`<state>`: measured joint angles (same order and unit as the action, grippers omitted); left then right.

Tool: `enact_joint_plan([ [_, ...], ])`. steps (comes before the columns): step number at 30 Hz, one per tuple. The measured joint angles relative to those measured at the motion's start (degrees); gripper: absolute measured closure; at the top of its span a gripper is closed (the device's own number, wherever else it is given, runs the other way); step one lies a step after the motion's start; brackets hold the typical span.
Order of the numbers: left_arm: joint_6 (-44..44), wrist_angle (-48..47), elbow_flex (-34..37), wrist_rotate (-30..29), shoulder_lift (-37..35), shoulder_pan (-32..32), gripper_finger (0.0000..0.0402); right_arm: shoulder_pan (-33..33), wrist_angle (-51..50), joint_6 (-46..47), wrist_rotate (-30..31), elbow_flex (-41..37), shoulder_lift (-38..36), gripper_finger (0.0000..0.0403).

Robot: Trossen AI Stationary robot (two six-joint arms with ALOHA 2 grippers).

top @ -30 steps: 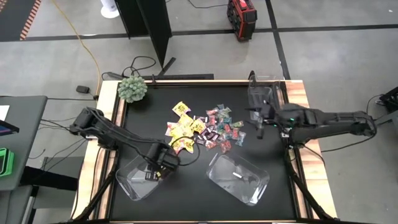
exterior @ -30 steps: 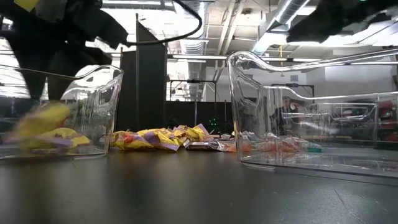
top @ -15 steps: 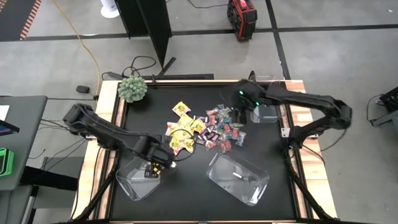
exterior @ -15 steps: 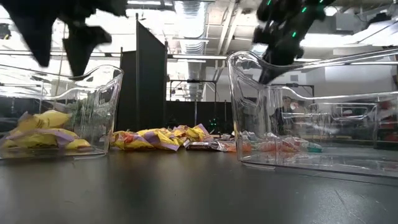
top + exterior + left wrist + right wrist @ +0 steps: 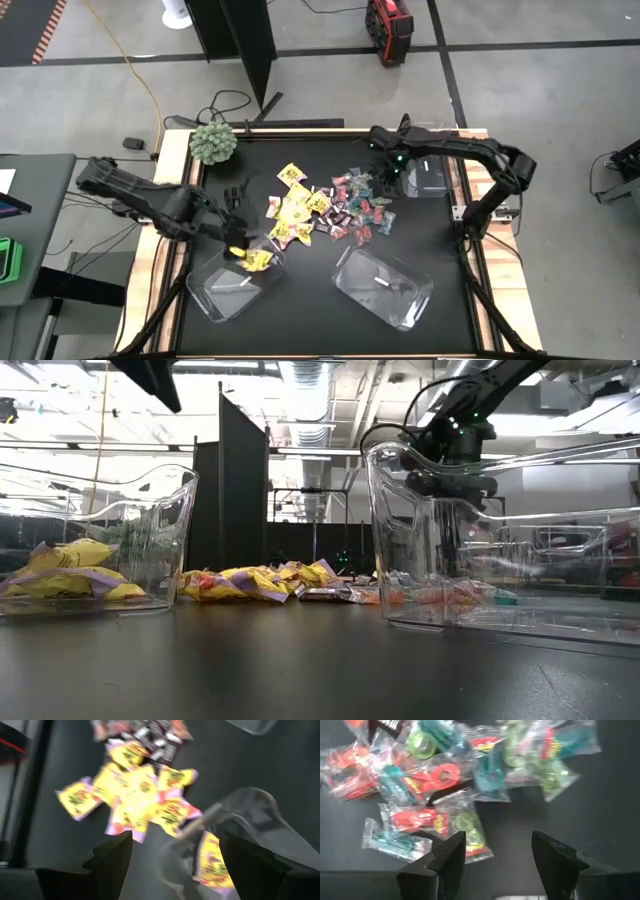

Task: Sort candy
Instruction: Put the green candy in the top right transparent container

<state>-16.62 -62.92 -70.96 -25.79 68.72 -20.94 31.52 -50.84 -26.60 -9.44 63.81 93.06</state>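
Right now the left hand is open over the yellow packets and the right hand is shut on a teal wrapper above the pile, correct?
Not quite. The right hand is open and holds nothing; the right wrist view shows its fingers spread over the teal-and-pink wrappers. The rest stands: the left hand is open near the yellow packets.

Black table [image 5: 310, 290] with candy [image 5: 330, 205], three clear bins [image 5: 382, 285], plant [image 5: 213, 142].

1. table [image 5: 318, 300], black top with wooden edges.
2. green plant [image 5: 213, 142] on the table's far left corner.
3. three clear bins on the table: near left [image 5: 215, 293], near middle [image 5: 400, 292], far right [image 5: 432, 180].
4. red case [image 5: 389, 18] on the floor beyond the table.
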Motion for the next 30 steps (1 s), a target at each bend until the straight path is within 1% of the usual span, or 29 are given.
enact_joint_plan([
  [2,1.9,0.3,0.0,-1.4,-1.3,2.2,0.0107,-1.2,0.1,0.0,-0.1,-0.1,0.8,0.0176],
  [7,7.1,2.9,0.0,-1.8,-2.7,9.0,0.0107,-3.3,0.4,0.5,-0.2,-0.6,2.4,0.0187],
  [11,12.2,4.1,0.0,-1.0,-3.0,14.0,0.0107,-3.6,2.7,1.2,-0.3,-3.5,2.9,0.0187],
  [18,16.8,5.3,0.0,-0.2,-3.0,21.8,0.0107,-3.6,7.4,3.3,0.4,-7.8,2.5,0.0188],
  [23,18.9,8.4,0.0,0.1,-3.0,25.1,0.0107,-3.6,11.0,3.8,2.6,-9.2,3.0,0.019],
  [25,19.6,9.0,0.0,1.1,-3.0,26.1,0.0107,-3.6,12.4,4.2,3.9,-9.9,3.0,0.0195],
  [28,20.1,9.8,0.0,1.9,-3.0,27.2,0.0107,-3.6,14.2,4.3,5.0,-10.8,3.0,0.0215],
  [30,20.2,10.2,0.0,2.0,-3.0,27.8,0.0107,-3.6,14.8,4.3,5.3,-11.1,3.0,0.0236],
])
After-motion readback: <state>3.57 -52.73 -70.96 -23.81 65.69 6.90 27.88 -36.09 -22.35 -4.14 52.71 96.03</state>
